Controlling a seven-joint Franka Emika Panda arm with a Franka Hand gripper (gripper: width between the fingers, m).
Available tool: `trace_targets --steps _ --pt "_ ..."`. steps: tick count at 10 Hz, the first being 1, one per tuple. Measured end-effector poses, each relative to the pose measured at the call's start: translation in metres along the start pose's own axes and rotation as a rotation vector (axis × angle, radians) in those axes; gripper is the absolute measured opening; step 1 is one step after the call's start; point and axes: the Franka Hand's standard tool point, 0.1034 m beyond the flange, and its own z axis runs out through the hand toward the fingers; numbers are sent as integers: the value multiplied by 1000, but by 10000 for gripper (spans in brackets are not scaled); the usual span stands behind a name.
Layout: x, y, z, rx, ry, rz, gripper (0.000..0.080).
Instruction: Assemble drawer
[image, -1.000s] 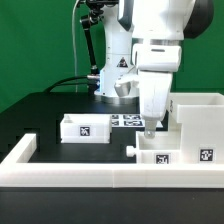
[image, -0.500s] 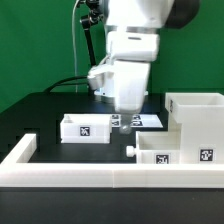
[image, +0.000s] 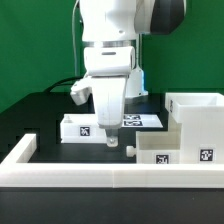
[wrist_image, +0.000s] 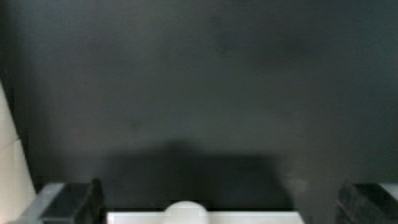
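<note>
My gripper (image: 108, 138) hangs low over the black table, open and empty, between a small white drawer box (image: 84, 127) on the exterior view's left and a white drawer (image: 172, 156) with a small knob (image: 131, 150) on the right. A larger white drawer housing (image: 196, 118) stands to the right of that drawer. In the wrist view the gripper (wrist_image: 222, 205) shows two dark fingers (wrist_image: 73, 200) spread far apart, with nothing between them but the table and a white knob on a white panel edge. The knob (wrist_image: 183, 211) lies just past the fingers.
The marker board (image: 142, 120) lies behind the gripper near the robot base. A low white fence (image: 60, 170) runs along the table's front and the exterior view's left side. A white strip (wrist_image: 9, 150) shows at the wrist view's edge.
The arm has moved toward the exterior view's left, from over the knobbed drawer to the gap beside the small drawer box. The parts have not moved.
</note>
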Motion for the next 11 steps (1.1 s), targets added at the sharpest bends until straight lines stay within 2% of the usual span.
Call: trace_targets --steps 2,4,6,8,11 --pt "4 7 5 -5 89 16 649" --pt "10 6 9 -5 159 37 649" --pt "4 4 12 -2 181 59 649" --pt "6 4 13 -3 181 54 649" --pt "33 4 15 4 201 35 649"
